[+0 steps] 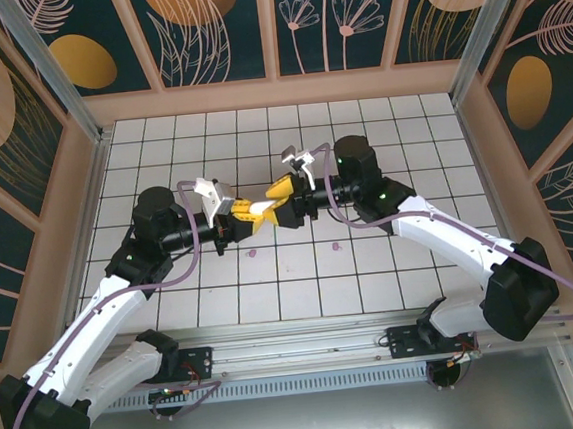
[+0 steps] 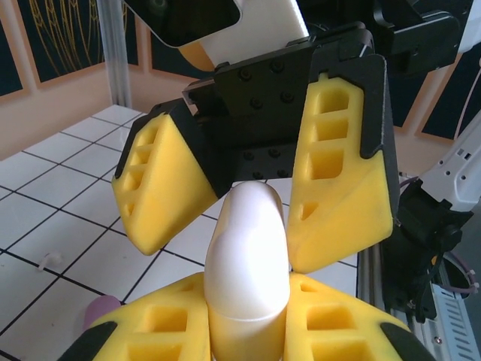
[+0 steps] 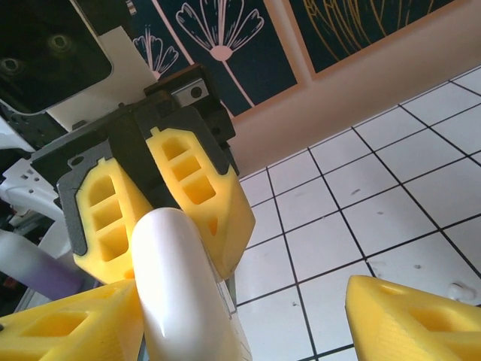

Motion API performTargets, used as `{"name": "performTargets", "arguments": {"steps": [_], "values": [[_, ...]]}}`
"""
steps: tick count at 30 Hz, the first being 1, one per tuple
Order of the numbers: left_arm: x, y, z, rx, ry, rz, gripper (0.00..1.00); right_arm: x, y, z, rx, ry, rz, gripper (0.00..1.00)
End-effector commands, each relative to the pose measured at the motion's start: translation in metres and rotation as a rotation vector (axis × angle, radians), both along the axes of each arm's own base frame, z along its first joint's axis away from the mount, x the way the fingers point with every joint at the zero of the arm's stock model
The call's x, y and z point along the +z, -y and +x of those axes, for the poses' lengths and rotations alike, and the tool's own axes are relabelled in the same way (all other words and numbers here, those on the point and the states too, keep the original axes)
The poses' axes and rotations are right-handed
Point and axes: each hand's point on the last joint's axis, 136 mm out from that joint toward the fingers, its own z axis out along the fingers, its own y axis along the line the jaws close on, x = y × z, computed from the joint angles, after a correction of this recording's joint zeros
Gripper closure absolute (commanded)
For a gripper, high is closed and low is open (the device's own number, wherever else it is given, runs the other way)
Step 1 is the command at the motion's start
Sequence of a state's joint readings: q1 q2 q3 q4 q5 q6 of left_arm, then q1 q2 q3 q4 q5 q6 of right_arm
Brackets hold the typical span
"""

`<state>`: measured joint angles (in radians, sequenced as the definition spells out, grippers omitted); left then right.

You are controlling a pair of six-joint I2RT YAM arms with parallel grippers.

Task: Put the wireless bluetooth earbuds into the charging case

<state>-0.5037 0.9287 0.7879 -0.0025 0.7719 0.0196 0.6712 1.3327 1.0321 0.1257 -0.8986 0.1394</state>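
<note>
My left gripper (image 1: 257, 212) (image 2: 248, 297) is shut on a smooth white charging case (image 2: 246, 248), held off the tiles with its rounded end pointing at the right arm. My right gripper (image 1: 279, 202) (image 3: 244, 301) faces it, open, its yellow fingers (image 2: 338, 203) spread on either side of the case's tip. In the right wrist view the case (image 3: 180, 286) lies against one of my own fingers (image 3: 75, 323), far from the other. Two pale purple earbuds (image 1: 252, 252) (image 1: 335, 242) lie on the tiles below. A tiny white piece (image 2: 49, 261) rests on the floor.
The white tiled floor (image 1: 290, 144) is walled by a peach rim and dark flowered panels. A metal rail (image 1: 297, 339) with both arm bases runs along the near edge. Purple cables (image 1: 186, 273) hang off the arms.
</note>
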Motion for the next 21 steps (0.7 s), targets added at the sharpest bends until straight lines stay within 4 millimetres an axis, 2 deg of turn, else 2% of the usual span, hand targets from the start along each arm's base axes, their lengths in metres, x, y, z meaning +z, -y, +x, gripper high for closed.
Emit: {"name": "performTargets", "arguments": {"steps": [1, 8, 12, 18, 21], "values": [[0.017, 0.003, -0.014, -0.065, 0.045, -0.046, 1.00, 0.011, 0.007, 0.032, -0.134, 0.035, 0.009, 0.31], [0.020, 0.001, -0.013, -0.046, 0.058, -0.050, 1.00, 0.006, 0.019, 0.066, -0.273, -0.027, -0.011, 0.31], [0.017, -0.001, -0.008, -0.010, 0.058, -0.044, 1.00, 0.009, 0.022, 0.069, -0.290, -0.043, 0.008, 0.31], [0.003, -0.006, 0.005, 0.071, 0.023, -0.018, 1.00, 0.013, 0.020, 0.061, -0.253, -0.072, 0.018, 0.31], [-0.005, -0.012, 0.013, 0.132, 0.001, -0.002, 1.00, 0.013, 0.025, 0.066, -0.306, -0.108, 0.005, 0.30]]}}
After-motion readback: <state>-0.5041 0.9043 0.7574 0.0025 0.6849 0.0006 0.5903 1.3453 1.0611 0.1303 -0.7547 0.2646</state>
